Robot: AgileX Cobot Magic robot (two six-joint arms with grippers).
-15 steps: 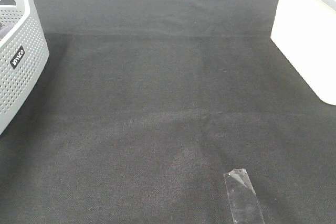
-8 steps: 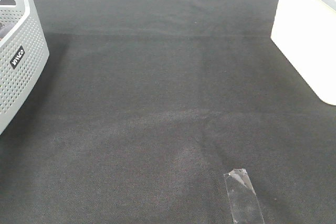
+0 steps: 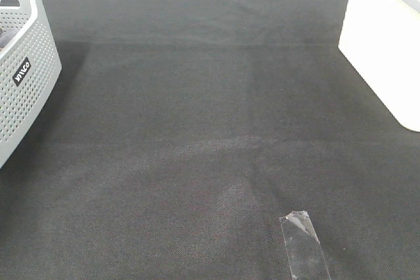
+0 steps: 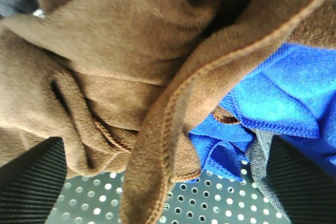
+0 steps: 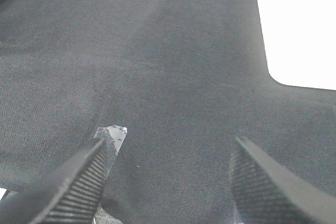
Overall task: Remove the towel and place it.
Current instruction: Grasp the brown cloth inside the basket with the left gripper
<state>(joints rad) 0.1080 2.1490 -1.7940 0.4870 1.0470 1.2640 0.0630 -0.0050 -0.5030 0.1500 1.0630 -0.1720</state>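
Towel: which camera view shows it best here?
Left wrist view: the brown towel fills the frame, bunched beside a blue cloth in the basket. Exterior high and right wrist views show no towel.

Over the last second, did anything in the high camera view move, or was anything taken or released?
Nothing visibly changed. The perforated grey basket, the strip of clear tape and the white block lie in the same places on the black table cloth, and no arm has come into that view.
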